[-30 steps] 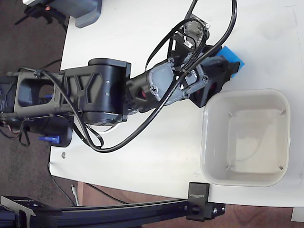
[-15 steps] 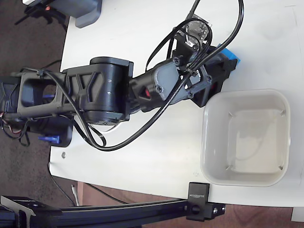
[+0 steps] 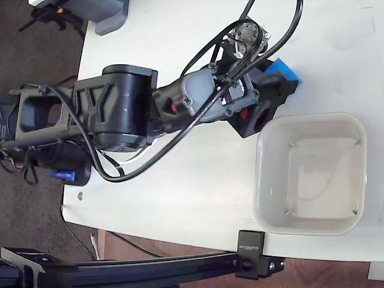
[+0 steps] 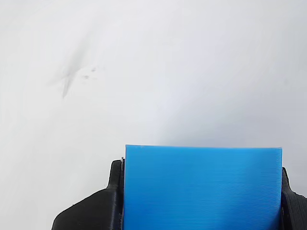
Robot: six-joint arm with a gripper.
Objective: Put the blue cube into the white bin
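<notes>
From my fixed view, most of the blue cube is hidden behind the gripper and its cables, so only a corner pokes out. I can't see the fingertips there. The arm runs off the left edge, and the white bin nearly reaches the right one. In the wrist view the cube's lower part is cut off by the bottom edge, and only the dark shoulders of the fingers show beside it
</notes>
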